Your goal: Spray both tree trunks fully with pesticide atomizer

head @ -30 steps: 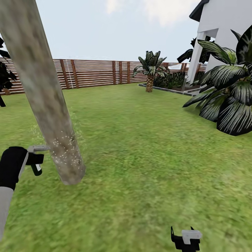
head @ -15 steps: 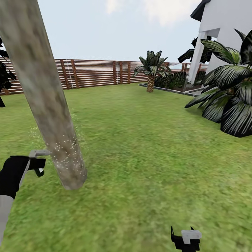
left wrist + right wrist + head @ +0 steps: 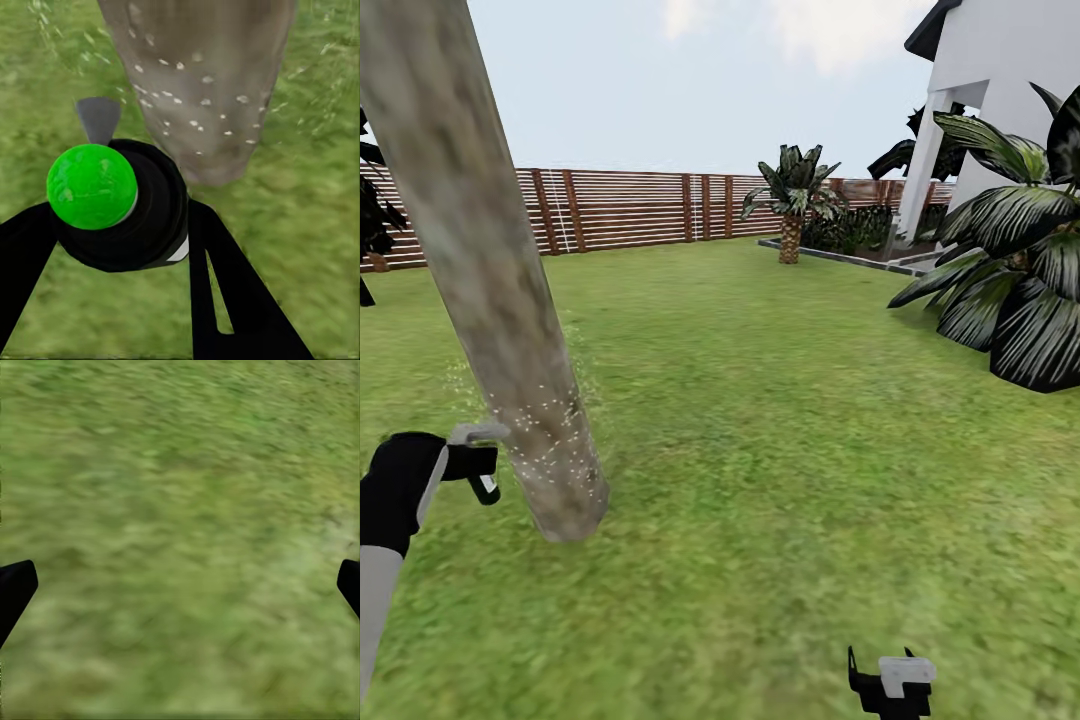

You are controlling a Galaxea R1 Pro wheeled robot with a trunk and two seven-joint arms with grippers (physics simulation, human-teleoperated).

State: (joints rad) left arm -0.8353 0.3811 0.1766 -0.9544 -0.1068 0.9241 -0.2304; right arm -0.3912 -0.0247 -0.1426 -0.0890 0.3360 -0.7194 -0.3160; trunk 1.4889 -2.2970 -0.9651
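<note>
A thick, leaning grey-beige tree trunk (image 3: 510, 330) rises from the grass floor (image 3: 780, 430) at the left of the head view. White pesticide specks (image 3: 545, 430) dot its lower part, and a faint mist hangs beside it. My left gripper (image 3: 478, 462) is just left of the trunk's base, shut on the black pesticide atomizer (image 3: 486, 489). In the left wrist view the atomizer (image 3: 120, 202) shows its green spot between the black fingers (image 3: 225, 300), pointing at the speckled trunk (image 3: 202, 82) close ahead. My right gripper (image 3: 890, 680) hangs low over the grass, open and empty (image 3: 180, 585).
A brown slat fence (image 3: 640, 208) closes the lawn at the back. A small palm-like plant (image 3: 792, 200) stands by a white house (image 3: 1010, 90) at the right, and a large dark-leaved plant (image 3: 1020, 290) spreads in front of the house. Grass stretches between the trunk and these plants.
My left gripper with the atomizer has risen a little and moved closer to the trunk. The view shifted slightly a second ago. The right gripper has kept still.
</note>
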